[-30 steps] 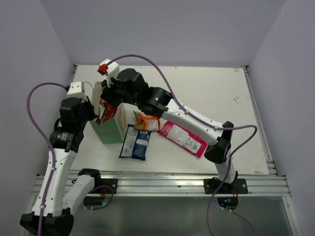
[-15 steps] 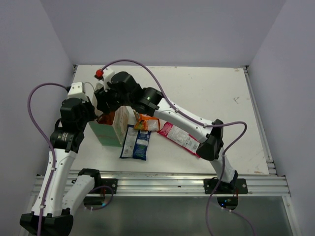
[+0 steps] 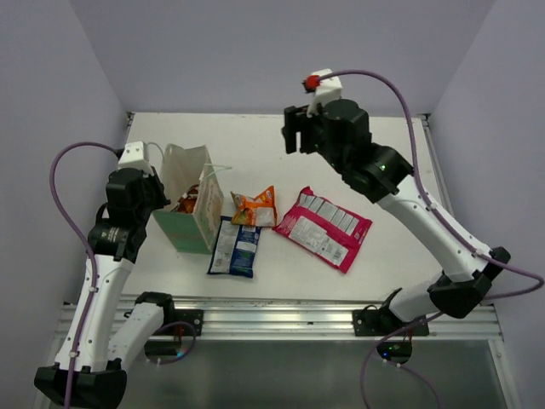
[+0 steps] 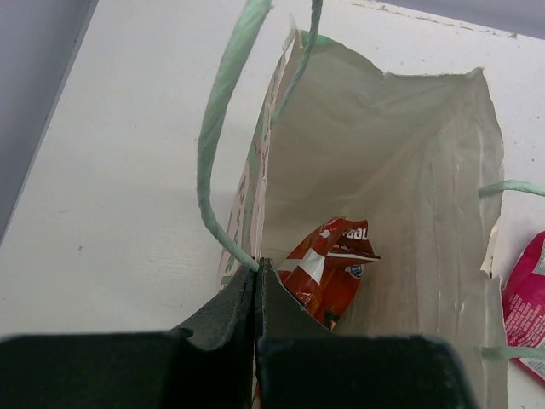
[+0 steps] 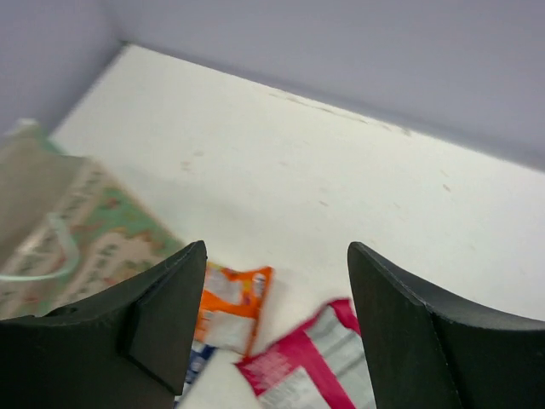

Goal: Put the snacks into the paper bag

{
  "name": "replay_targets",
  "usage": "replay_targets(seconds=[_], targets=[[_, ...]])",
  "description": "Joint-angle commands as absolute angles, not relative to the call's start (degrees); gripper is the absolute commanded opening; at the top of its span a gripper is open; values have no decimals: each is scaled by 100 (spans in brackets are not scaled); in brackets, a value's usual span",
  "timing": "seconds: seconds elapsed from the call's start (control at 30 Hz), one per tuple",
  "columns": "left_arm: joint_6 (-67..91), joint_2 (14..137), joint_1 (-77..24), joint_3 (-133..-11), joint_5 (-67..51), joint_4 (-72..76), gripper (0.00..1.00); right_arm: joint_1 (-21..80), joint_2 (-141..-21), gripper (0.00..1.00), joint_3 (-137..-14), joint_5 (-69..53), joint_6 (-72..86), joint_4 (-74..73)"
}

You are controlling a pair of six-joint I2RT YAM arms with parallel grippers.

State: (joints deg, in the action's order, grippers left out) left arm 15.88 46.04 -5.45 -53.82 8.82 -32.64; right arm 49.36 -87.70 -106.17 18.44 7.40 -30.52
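The main risk sits at the paper bag (image 3: 194, 204). It stands upright only by a thin hold, with the left gripper (image 4: 257, 271) clamped shut on the rim of one side wall. A packet pushed against a wall instead of dropped cleanly through the mouth could crumple the paper, tip the bag or pull it out of that pinch. A string handle (image 4: 205, 149) arches beside the opening and could snag a crinkly edge on the way in. The larger magenta packet (image 3: 324, 227) looks likeliest to catch across the mouth. On the table (image 3: 243, 145) the orange packet (image 3: 255, 207) touches or slightly overlaps the top of the blue-and-white packet (image 3: 236, 247), so lifting one may drag the other. All three lie flat, which leaves little edge for fingers to get under. The red-and-dark packet (image 4: 328, 266) is already at the bottom of the bag. The right gripper (image 5: 277, 251) has its fingers spread wide with nothing between them. It hangs high over the far middle of the table, well apart from every packet. The orange and magenta ones show below it in its wrist view, and the bag is off to its left.
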Motion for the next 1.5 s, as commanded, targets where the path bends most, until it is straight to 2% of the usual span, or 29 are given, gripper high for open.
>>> replay_targets(seconds=[0.0, 0.07, 0.27, 0.53, 0.83, 0.9, 0.93, 0.97, 1.0, 1.2, 1.3, 1.47], targets=[[1600, 4667, -598, -5449, 932, -3305, 0, 4378, -8622, 72, -9213, 2267, 1151, -2997], [1600, 4693, -589, -5458, 932, -3305, 0, 4202, -8639, 72, -8626, 2381, 1335, -2910], [1582, 4720, -598, -5537, 932, -3375, 0, 3718, -9314, 72, -7964, 2172, 1503, -2497], [1521, 4693, -589, -5634, 1054, -3463, 0, 3472, -10388, 71, -7981, 2171, 1520, -2619], [1512, 4711, -589, -5634, 1107, -3437, 0, 3419, -11372, 69, -7796, 1609, 1582, -3040], [1512, 4711, -598, -5616, 1107, -3437, 0, 3428, -11443, 56, -7752, 1565, 1591, -3093], [1512, 4711, -589, -5616, 1099, -3437, 0, 3419, -11435, 29, -7726, 1582, 1600, -3137], [1512, 4702, -589, -5599, 1107, -3437, 0, 3410, -11408, 13, -7717, 1617, 1617, -3199], [1512, 4702, -589, -5599, 1099, -3428, 0, 3419, -11365, 0, -7717, 1661, 1617, -3234], [1538, 4693, -589, -5528, 1046, -3393, 0, 3428, -10531, 0, -8462, 1986, 1477, -3857], [1556, 4685, -589, -5511, 1046, -3401, 0, 3437, -10118, 0, -9568, 1838, 1459, -4200], [1582, 4658, -589, -5484, 1020, -3410, 0, 3516, -10239, 0, -12450, 1031, 1511, -4517]])
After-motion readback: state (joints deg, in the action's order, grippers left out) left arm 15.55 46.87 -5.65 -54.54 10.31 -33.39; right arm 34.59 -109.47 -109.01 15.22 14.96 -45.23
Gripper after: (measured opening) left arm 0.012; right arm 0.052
